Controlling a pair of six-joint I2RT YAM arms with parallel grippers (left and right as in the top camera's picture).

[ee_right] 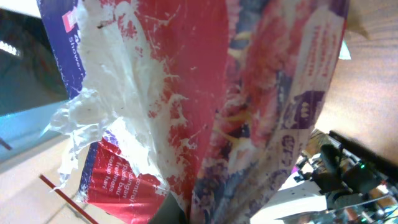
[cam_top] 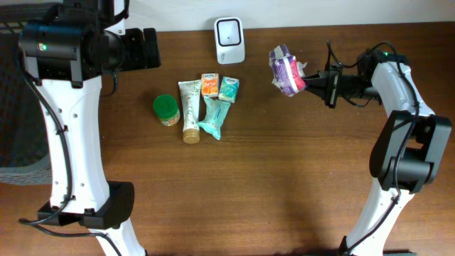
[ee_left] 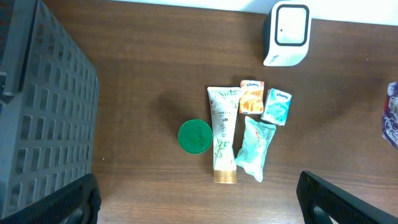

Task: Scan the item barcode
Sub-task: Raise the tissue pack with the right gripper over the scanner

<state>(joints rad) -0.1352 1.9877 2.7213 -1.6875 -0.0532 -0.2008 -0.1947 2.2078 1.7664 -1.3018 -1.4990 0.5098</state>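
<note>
Both jaws of the right gripper are pressed onto a crumpled purple, red and white plastic toiletry packet. The packet is pinched by one edge and appears to be lifted off the wood, to the right of a white rounded barcode scanner with a dark window and a little further forward. In the right wrist view only wrinkled film is shown, and no barcode can be made out.

Beneath everything a dark brown wooden table is spread, and a dark grey gridded plastic crate is stood at its left side. The left gripper is parked at the back left, its fingers spread wide with nothing between them. In front of the scanner a cluster is laid: a cream plastic tube with a gold cap, a pale teal soft pouch, a green-lidded round jar, and two small tissue packs — one orange, one teal.

Presentation of the toiletry packet to the scanner is judged to be the step in hand. Which face carries the code cannot be told, so the packet should be rotated until the printed bars are turned square to the dark window. The film is best kept as flat as the pinch allows, since creases may break the code. The packet should be carried leftward at its present height — clear of the tissue packs — then held steady close to the window.
</note>
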